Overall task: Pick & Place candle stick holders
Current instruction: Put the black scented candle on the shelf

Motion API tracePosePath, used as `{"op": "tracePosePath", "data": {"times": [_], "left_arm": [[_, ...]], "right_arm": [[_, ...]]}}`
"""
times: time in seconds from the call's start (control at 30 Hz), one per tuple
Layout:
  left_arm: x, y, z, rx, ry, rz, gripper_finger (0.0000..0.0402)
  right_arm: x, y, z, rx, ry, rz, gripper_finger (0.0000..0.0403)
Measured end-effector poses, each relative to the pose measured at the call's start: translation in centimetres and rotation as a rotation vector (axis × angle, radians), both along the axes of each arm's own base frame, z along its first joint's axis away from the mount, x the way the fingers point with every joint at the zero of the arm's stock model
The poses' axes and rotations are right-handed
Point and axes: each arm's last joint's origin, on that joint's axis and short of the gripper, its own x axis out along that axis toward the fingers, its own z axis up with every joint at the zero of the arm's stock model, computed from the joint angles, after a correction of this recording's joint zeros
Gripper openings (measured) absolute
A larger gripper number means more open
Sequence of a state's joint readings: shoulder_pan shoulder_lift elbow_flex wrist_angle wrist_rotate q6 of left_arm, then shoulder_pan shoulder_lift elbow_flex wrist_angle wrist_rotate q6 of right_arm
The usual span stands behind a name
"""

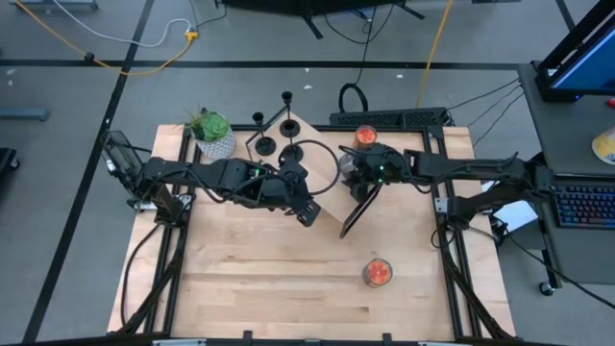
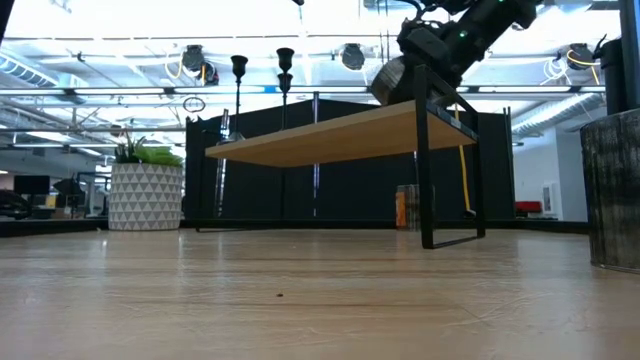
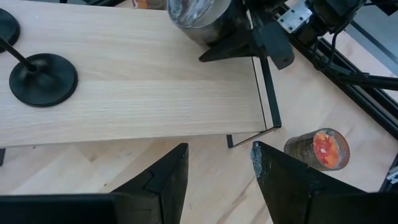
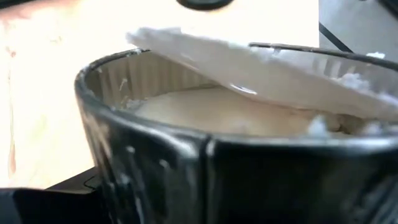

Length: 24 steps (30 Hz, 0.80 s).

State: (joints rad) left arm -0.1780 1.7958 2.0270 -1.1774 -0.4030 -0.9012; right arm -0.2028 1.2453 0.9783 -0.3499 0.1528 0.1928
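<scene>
Three black candle stick holders [image 1: 264, 144] [image 1: 288, 125] stand on their disc bases on a low wooden shelf [image 1: 325, 197]. Two of their bases also show in the left wrist view [image 3: 42, 79] [image 3: 5, 26]. My right gripper [image 1: 351, 173] is shut on a grey jar candle [image 3: 196, 15] above the shelf's right end. White wax fills the jar [image 4: 236, 137]. My left gripper [image 3: 217, 174] hovers open over the table by the shelf's near edge, with nothing between its fingers. My right gripper clasps the grey jar candle by its side wall [image 3: 214, 31], one finger [image 3: 239, 46] showing against it. The fingers slant down from the table's right side. The jar is tilted just over the shelf top [image 2: 385, 80]; whether its bottom touches the board I cannot tell.
A plant in a white patterned pot [image 1: 213, 136] stands at the far left by the shelf. One orange-red jar candle [image 1: 365, 136] sits behind the shelf and another [image 1: 377, 273] on the near right of the table. Bare wood lies in front of the shelf.
</scene>
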Motion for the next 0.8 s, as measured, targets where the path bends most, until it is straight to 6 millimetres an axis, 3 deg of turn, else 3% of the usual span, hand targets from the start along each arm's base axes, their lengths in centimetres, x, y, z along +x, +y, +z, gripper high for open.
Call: {"op": "tracePosePath", "data": {"times": [0.8], "left_arm": [[0.01, 0.03, -0.02, -0.002, -0.001, 0.003, 0.0184]], "right_arm": [[-0.55, 0.15, -0.17, 0.007, 0.051, 0.006, 0.0355]]}}
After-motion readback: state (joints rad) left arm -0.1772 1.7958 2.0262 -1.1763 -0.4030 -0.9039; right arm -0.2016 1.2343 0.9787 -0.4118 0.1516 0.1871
